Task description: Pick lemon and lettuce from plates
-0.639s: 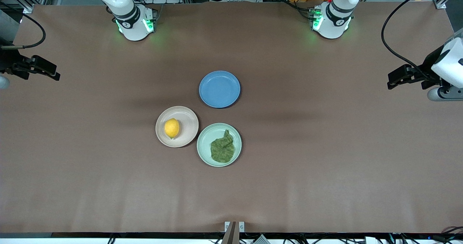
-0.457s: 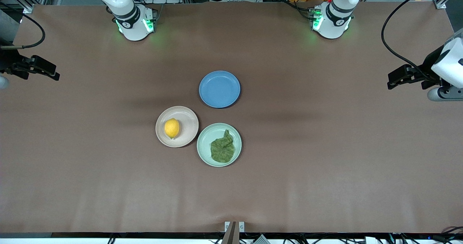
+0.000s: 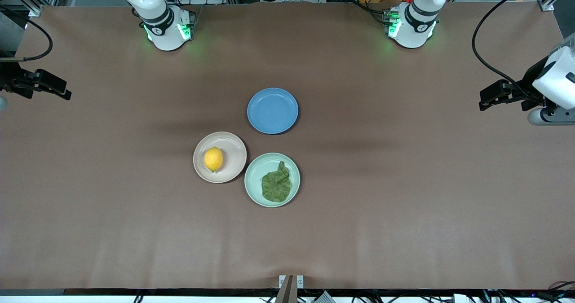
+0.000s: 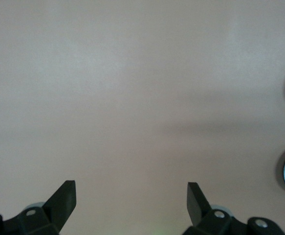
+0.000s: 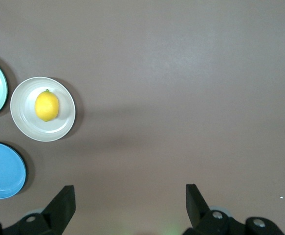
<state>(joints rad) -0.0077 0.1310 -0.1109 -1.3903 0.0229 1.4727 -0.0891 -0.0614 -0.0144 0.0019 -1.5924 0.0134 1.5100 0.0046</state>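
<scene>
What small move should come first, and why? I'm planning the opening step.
Probably swing the open right gripper in over the lemon on the beige plate. It hangs at its own table end, empty. The left gripper likewise suits the lettuce.

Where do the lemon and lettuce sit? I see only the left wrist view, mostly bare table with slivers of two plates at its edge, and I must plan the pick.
Observer: The lemon lies on the beige-pink plate, toward the right arm's end of the plate cluster.
Operator: And the lettuce?
Observer: The lettuce lies in the mint green plate, which sits beside the beige-pink one and nearer to the front camera.
Operator: Is the blue plate holding anything?
Observer: No, the blue plate is bare; it sits farther from the front camera than the other two.
Operator: Where is the other gripper?
Observer: The right gripper hangs open over its own end of the table, holding nothing.
</scene>
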